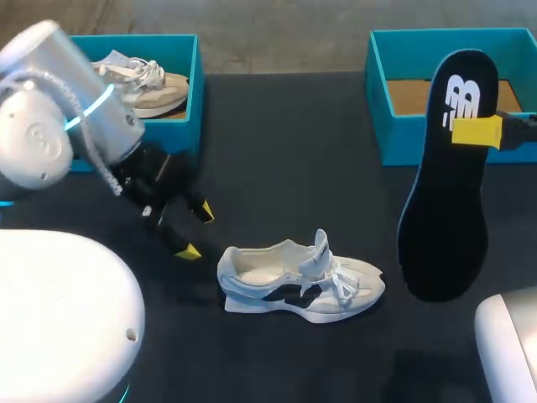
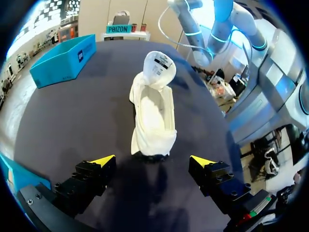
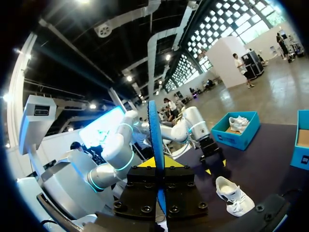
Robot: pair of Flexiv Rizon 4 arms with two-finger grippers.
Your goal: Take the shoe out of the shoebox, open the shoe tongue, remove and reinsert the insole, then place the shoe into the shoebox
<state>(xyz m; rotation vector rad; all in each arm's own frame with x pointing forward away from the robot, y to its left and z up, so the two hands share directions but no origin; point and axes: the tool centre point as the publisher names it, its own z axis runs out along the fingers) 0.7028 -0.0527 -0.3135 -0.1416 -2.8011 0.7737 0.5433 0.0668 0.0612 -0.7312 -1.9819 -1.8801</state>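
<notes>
A white shoe (image 1: pixel 302 281) lies on its sole in the middle of the dark table, with its tongue pulled up. My left gripper (image 1: pixel 195 231) hangs open just left of the heel. In the left wrist view the shoe (image 2: pixel 153 113) stands just ahead of the spread fingers (image 2: pixel 104 159), heel towards them, not touching. My right gripper (image 1: pixel 477 131) is shut on the black insole (image 1: pixel 449 185), held upright in the air at the right. Between the right gripper's (image 3: pixel 158 162) fingers the insole (image 3: pixel 155 140) shows edge-on.
A teal shoebox (image 1: pixel 394 117) with a bare cardboard floor stands at the back right, behind the hanging insole. Another teal box (image 1: pixel 180 101) at the back left holds a second pale shoe (image 1: pixel 147 84). My left arm's big white joint covers the near left.
</notes>
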